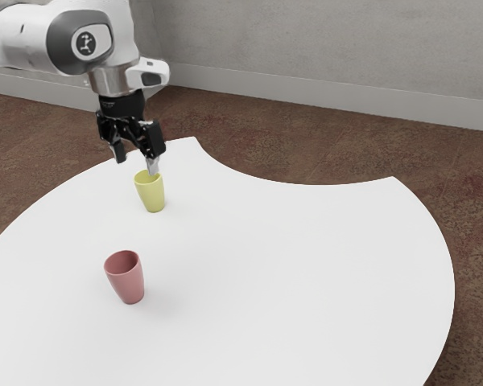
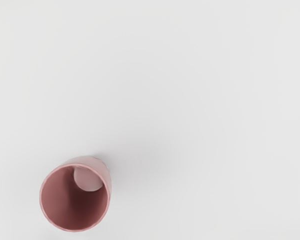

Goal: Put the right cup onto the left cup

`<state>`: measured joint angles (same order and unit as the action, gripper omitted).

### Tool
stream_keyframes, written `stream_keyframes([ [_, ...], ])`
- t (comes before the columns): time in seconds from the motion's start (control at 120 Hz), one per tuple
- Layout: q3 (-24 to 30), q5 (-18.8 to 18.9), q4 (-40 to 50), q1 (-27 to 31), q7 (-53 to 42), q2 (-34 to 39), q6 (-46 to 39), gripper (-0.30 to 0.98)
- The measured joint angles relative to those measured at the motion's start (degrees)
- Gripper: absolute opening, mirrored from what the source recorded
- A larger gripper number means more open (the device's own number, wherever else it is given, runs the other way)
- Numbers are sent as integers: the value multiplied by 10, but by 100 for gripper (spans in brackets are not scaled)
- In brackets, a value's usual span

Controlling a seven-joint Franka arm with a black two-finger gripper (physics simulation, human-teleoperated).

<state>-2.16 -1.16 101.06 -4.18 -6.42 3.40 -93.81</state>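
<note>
Two fingers [image 1: 119, 152] of my hand [image 1: 136, 162] are spread apart, so my hand is open and has nothing in its grip. It points down in the upper left of the exterior view. One pale fingertip [image 1: 152, 166] is right by the rim of the yellow cup [image 1: 152, 195], but I can't tell if they touch. That cup stands up straight on the white table [image 1: 290, 265], just under my hand in the frame.

The pink cup [image 1: 128, 281] is farther off, in the lower left of the exterior view. It stands upright too, well apart from the yellow one. In the wrist view it sits at the lower left, and I can look right in and see its round bottom.

Past the table, there is a brown floor [image 1: 338, 145] across the upper part of the exterior view, and a gray wall [image 1: 330, 48] at the top.
</note>
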Motion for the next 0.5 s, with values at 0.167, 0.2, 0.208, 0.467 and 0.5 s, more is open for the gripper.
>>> stream_keyframes([
  [0.167, 6, 5, 143, -1, 14, 93, -50, 69],
  [0.2, 7, 5, 165, -1, 18, 107, -60, 69],
  [0.208, 7, 5, 172, -1, 19, 112, -62, 69],
  [0.467, 17, 0, 298, -1, 60, 134, -162, 69],
  [0.5, 17, 0, 300, -1, 64, 126, -174, 69],
])
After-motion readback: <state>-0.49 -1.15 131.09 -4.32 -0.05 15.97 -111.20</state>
